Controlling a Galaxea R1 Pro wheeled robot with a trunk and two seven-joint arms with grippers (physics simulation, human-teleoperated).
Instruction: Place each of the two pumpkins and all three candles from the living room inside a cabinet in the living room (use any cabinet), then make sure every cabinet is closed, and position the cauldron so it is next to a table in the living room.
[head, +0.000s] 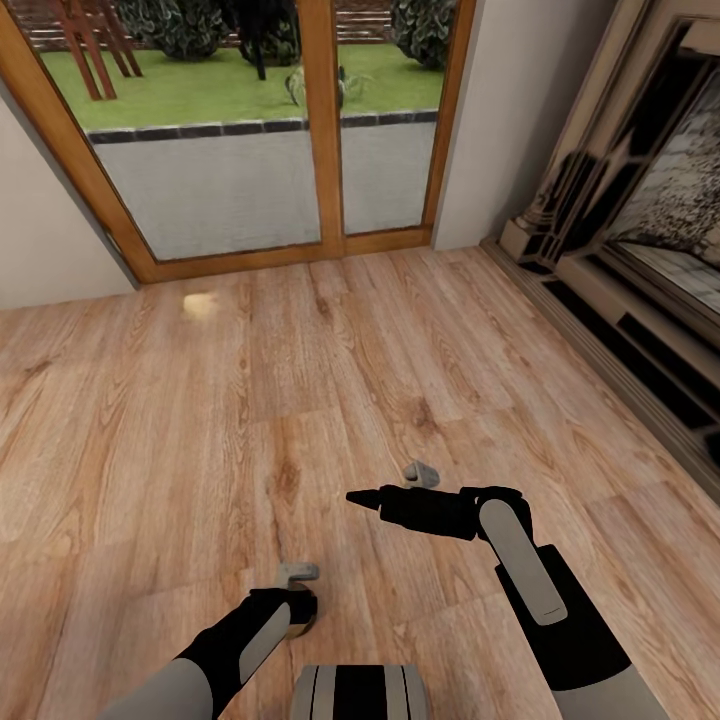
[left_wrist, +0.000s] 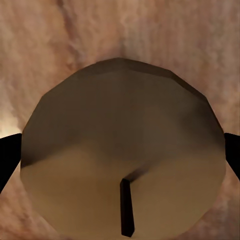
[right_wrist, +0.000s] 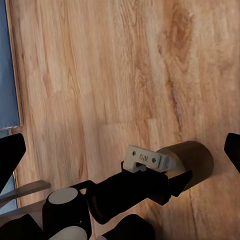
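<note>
A candle (left_wrist: 122, 165) sat between the left gripper's (head: 292, 612) fingers, clamped for carrying toward a cabinet. The right gripper (head: 362, 497), beside and ahead, held nothing; whether apart or together, I couldn't tell.

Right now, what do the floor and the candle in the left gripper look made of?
Floor: wood planks, light brown with a low sheen; grain lines, knots and board seams show. Candle: likely wax, matte cream-beige with a dark wick on its flat top; the faceted render leaves it open. It sits between the left gripper fingers.
</note>
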